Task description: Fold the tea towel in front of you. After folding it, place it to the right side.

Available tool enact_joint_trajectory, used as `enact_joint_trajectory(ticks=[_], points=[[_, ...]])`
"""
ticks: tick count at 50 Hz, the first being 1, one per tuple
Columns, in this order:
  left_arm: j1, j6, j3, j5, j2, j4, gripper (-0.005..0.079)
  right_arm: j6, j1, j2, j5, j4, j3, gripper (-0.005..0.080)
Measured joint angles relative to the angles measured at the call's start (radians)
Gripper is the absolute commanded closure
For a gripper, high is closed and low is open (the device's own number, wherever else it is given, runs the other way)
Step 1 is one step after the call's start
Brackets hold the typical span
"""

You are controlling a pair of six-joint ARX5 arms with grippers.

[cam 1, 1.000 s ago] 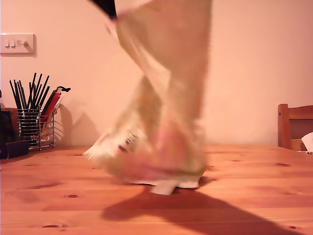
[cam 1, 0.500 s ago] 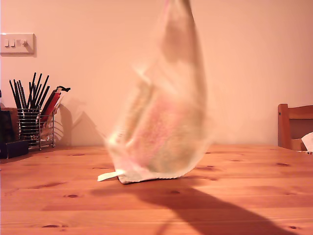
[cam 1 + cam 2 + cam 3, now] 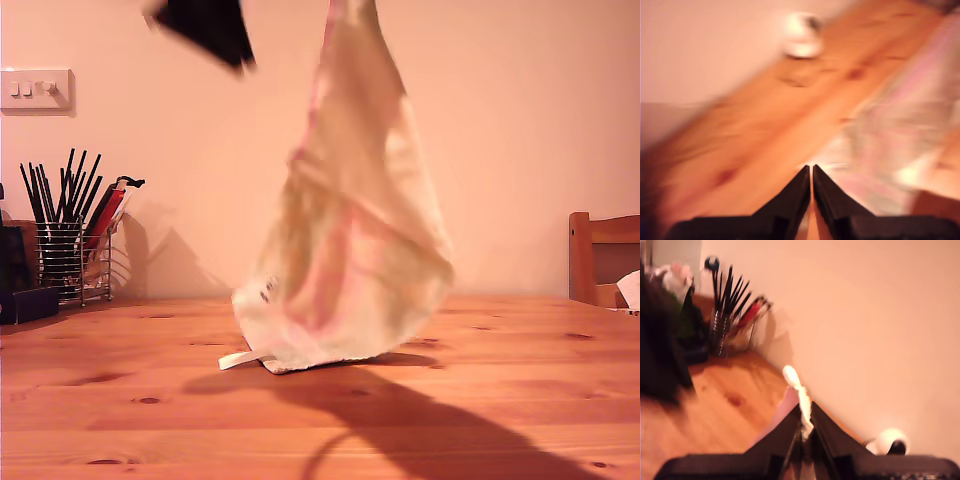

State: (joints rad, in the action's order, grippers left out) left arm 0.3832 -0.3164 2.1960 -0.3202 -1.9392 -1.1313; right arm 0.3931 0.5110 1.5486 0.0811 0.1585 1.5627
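The tea towel (image 3: 350, 270), cream with faint pink and green, hangs in the middle of the exterior view. Its top runs out past that view's upper edge, and its lower hem and white label tab (image 3: 238, 359) rest on the wooden table (image 3: 120, 420). My second gripper (image 3: 805, 412) is shut on a twisted corner of the tea towel (image 3: 800, 395) and is itself above the exterior view. My first gripper (image 3: 238, 62) hangs at the exterior view's upper left, apart from the cloth. In its wrist view, my first gripper (image 3: 811, 167) is shut with nothing in it, and the blurred tea towel (image 3: 900, 135) lies beside it.
A wire rack of dark utensils (image 3: 65, 250) and a dark box (image 3: 20, 290) stand at the exterior view's left by the wall. A light switch (image 3: 35, 88) is above them. A wooden chair (image 3: 603, 255) shows at the exterior view's right edge. A small white round object (image 3: 801, 34) sits on the table.
The hanging towel has swung and its hem has shifted across the table. A black gripper beside the cloth's top a second ago left view, then reappeared a little lower at about the same place in the exterior view, clear of the cloth.
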Motion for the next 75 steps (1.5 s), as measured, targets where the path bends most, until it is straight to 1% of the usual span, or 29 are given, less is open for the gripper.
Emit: enact_joint_trajectory(ticks=[7,9,15,19,26,34,35,39,43,49,58,68,75], points=[[-0.002,-0.025,0.0,-0.076,-0.062,0.031,0.0487,0.0,-0.001,-0.001,0.015,0.014,0.027,0.0763],[-0.007,-0.067,0.0,-0.112,-0.072,0.031,0.0486,0.0,-0.001,-0.002,0.016,0.031,0.027,0.0763],[-0.023,-0.191,-0.001,-0.261,-0.088,0.012,0.0486,0.004,-0.001,-0.002,0.016,0.053,0.027,0.0763],[-0.037,-0.219,-0.001,-0.344,-0.092,0.013,0.0486,0.004,-0.001,-0.002,0.017,0.052,0.027,0.0763],[-0.058,-0.223,-0.001,-0.381,-0.101,0.007,0.0486,0.004,-0.013,-0.002,0.021,0.052,0.027,0.0763],[-0.082,-0.229,-0.001,-0.478,-0.15,0.026,0.0486,0.004,-0.014,-0.002,0.04,0.051,0.027,0.0763],[-0.084,-0.257,-0.001,-0.492,-0.161,0.029,0.0486,0.004,-0.015,-0.002,0.04,0.051,0.027,0.0763],[-0.092,-0.338,-0.001,-0.517,-0.2,0.028,0.0487,0.004,-0.014,-0.002,0.043,0.051,0.027,0.0763],[-0.097,-0.415,-0.001,-0.521,-0.23,0.029,0.0487,0.004,-0.014,-0.002,0.045,0.052,0.027,0.0763],[-0.098,-0.457,-0.002,-0.525,-0.248,0.034,0.0487,0.004,-0.015,-0.002,0.047,0.053,0.027,0.0763],[-0.098,-0.484,-0.002,-0.547,-0.247,0.066,0.0487,0.004,-0.014,-0.002,0.059,0.053,0.027,0.0763],[-0.097,-0.484,-0.002,-0.548,-0.247,0.115,0.0487,0.004,-0.015,-0.002,0.067,0.053,0.027,0.0763],[-0.095,-0.469,-0.002,-0.579,-0.247,0.133,0.0487,0.004,-0.015,-0.002,0.067,0.053,0.027,0.0763]])
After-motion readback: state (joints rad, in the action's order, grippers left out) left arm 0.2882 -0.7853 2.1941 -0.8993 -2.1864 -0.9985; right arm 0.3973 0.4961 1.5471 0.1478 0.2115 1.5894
